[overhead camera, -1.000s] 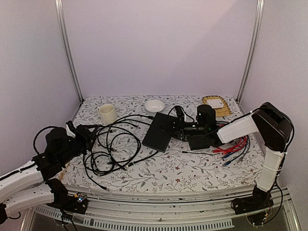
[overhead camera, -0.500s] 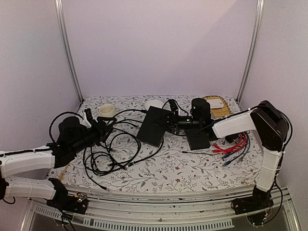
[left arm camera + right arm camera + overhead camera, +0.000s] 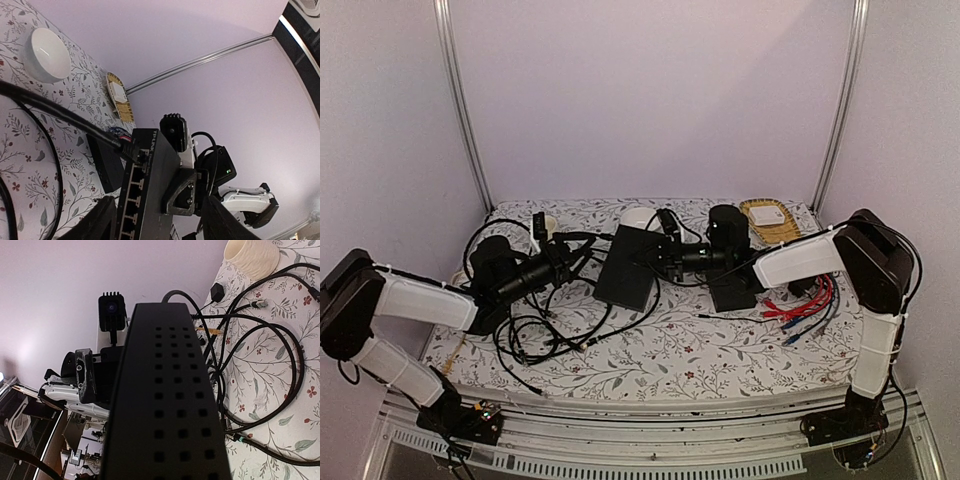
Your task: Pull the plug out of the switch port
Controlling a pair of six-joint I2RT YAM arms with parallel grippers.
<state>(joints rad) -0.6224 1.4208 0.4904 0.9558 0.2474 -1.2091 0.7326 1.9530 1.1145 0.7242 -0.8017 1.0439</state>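
The switch (image 3: pixel 628 268) is a flat black box, and my right gripper (image 3: pixel 667 254) is shut on its right side. In the left wrist view its row of ports (image 3: pixel 131 195) faces the camera. A black plug (image 3: pixel 126 146) on a thick black cable (image 3: pixel 55 111) sits in the end port. My left gripper (image 3: pixel 156 214) is open, its dark fingers (image 3: pixel 98 221) showing on either side of the switch's port edge, a little short of it. In the right wrist view the vented side of the switch (image 3: pixel 170 405) hides my right fingers.
A shorter black box (image 3: pixel 732 290) lies just right of the switch. Loose black cables (image 3: pixel 545 315) sprawl under my left arm. A mug (image 3: pixel 251 255), a white bowl (image 3: pixel 640 217) and a wicker tray (image 3: pixel 767 218) stand at the back. Coloured cables (image 3: pixel 807 303) lie at the right.
My left arm has swung up and right from the near-left corner until its open gripper faces the switch's ports. My right gripper has carried the switch a little to the left.
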